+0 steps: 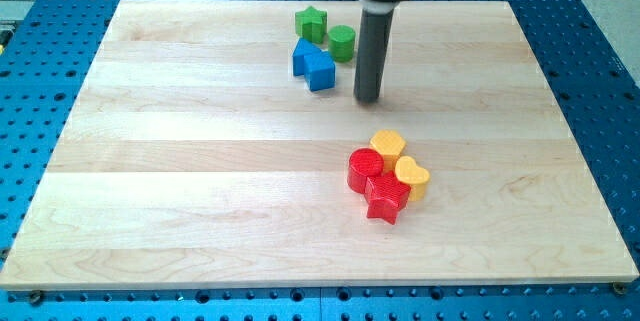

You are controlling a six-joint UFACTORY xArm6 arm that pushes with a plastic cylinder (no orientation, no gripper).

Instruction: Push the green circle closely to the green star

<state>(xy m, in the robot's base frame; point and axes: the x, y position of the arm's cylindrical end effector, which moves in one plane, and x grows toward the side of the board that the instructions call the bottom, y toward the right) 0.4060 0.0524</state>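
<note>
The green circle [342,42] stands near the view's top centre of the wooden board [200,181]. The green star [311,24] is just up and left of it, with a small gap between them or barely touching. My tip [368,98] is at the lower end of the dark rod, to the right of and below the green circle, a short way apart from it and touching no block.
Two blue blocks [313,64] sit close together just below the green pair. A cluster lies at the centre right: a red circle [365,169], a red star [387,199], a yellow hexagon [388,145] and a yellow heart [413,176].
</note>
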